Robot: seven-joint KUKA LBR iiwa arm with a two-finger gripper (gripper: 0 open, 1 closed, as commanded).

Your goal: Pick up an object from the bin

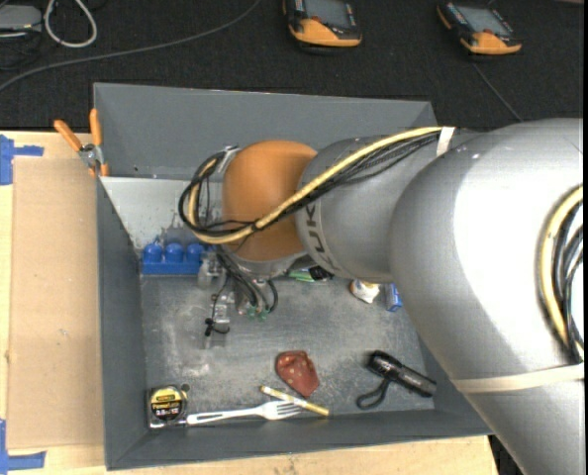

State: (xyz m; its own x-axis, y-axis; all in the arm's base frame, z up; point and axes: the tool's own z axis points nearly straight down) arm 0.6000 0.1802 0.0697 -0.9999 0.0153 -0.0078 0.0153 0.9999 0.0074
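1. Bin: grey metal, w/ loose bits scattered on the floor, mostly along the near side and the far-left part.
2. Arm comes in from the right. Its big silver body covers the bin's far-right part. Orange cover sits on the wrist, w/ black-yellow cables looped round it.
3. Gripper hangs below the orange cover, pointing down at the left-centre of the bin, over bare grey floor. Claw state: can't tell wide vs narrow from this angle.
4. Closest thing is a blue block, studded toy-brick type. It lies at the foot of the far-left slope, just far-left of the gripper and apart from it.
5. Red-brown lump lies near-right of the gripper, approx. mid of the near half, on its own.
6. Yellow stick lies just near of the lump, slanted. Its left part is close by the tines of a fork.
7. The fork lies flat along the near wall, handle to the left.
8. Tape measure, yellow/black, is in the near-left corner, at the fork's handle end. Touching or just beside: can't tell.
9. Black tool w/ cord loop is at near-right, by the arm's edge.
10. Small white-blue item and a green bit lie at the arm's underside, partly hidden. Kind can't be told.
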